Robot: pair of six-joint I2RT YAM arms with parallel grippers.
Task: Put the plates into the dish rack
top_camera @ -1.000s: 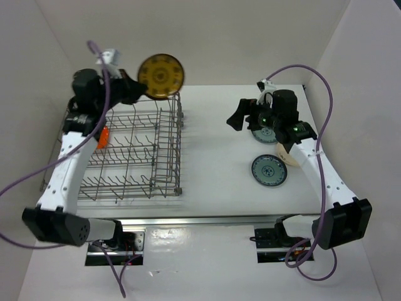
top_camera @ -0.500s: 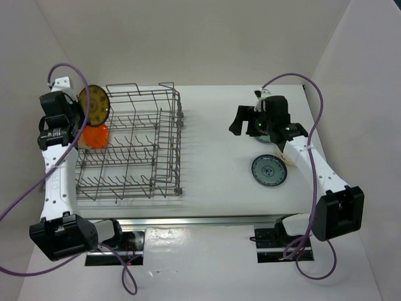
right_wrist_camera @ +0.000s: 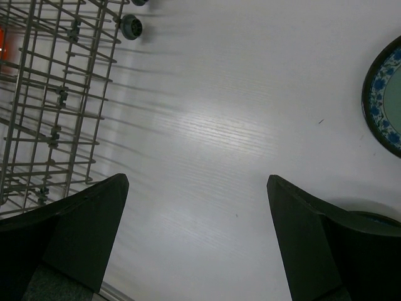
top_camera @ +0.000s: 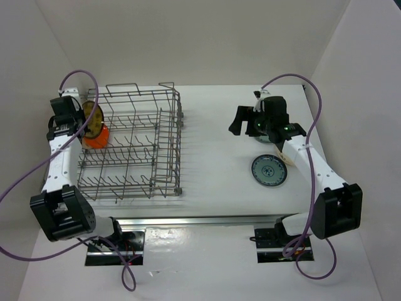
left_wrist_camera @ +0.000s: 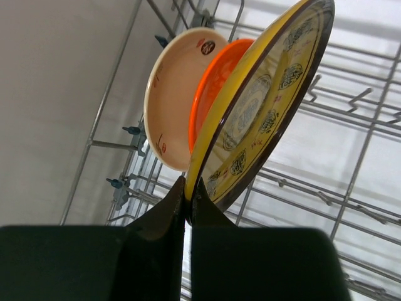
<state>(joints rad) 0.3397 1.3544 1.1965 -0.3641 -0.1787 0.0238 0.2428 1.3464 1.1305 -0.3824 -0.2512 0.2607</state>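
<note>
While the L gripper (left_wrist_camera: 188, 188) is pinched tight on the bottom rim of the brown-yellow plate (left_wrist_camera: 263, 106), you're at the slotting step. The plate is held on edge and tilted, just beside the orange plate (left_wrist_camera: 216, 81), w/ the cream plate (left_wrist_camera: 172, 94) behind that. Both stand on edge at the far-left corner of the dish rack (top_camera: 177, 125), which sits toward the table's left edge. The rim grip makes sense: it leaves the plate's body free to go down between the tines, parallel to its neighbours. Can't tell if it's seated in a slot yet, so I wouldn't let go before checking.

Your R gripper (right_wrist_camera: 197, 182) is spread wide, nothing in it, over bare table toward the right edge. One teal plate (top_camera: 269, 170) lies flat just near-side of it, and a 2nd teal plate (top_camera: 265, 139) is mostly hidden under that arm. Prob. staged there for the next pickup. By my count that's 2 racked, 1 in hand, 3 to go.
</note>
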